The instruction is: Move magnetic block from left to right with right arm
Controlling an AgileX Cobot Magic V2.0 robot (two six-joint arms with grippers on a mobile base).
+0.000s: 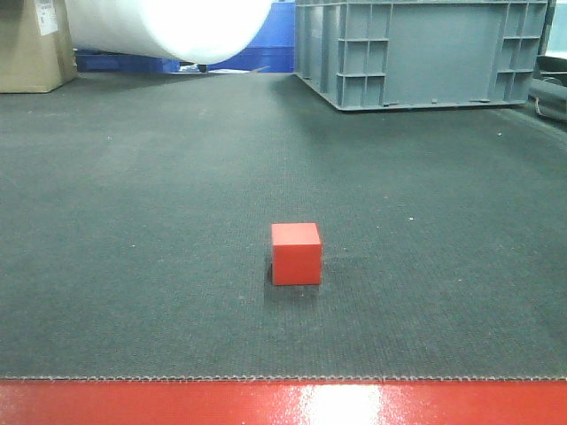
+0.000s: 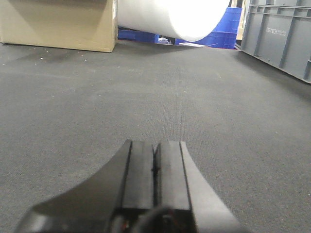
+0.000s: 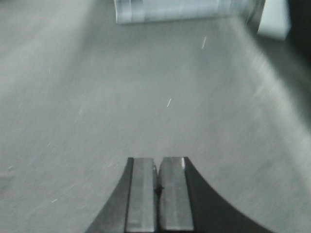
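Note:
The magnetic block (image 1: 296, 253), a small red cube, rests on the dark textured mat near the middle of the front view, a little ahead of the glossy red table edge (image 1: 283, 403). Neither arm shows in that view. In the left wrist view my left gripper (image 2: 155, 145) hovers well above bare mat with its jaws pressed together and nothing between them. The right wrist view shows my right gripper (image 3: 158, 162) likewise shut and empty, above bare mat. The block appears in neither wrist view.
A grey plastic crate (image 1: 421, 49) stands at the back right of the mat. A white roll (image 1: 168, 27) lies at the back, with blue bins (image 1: 266, 44) behind it. A cardboard box (image 1: 34, 44) sits at the back left.

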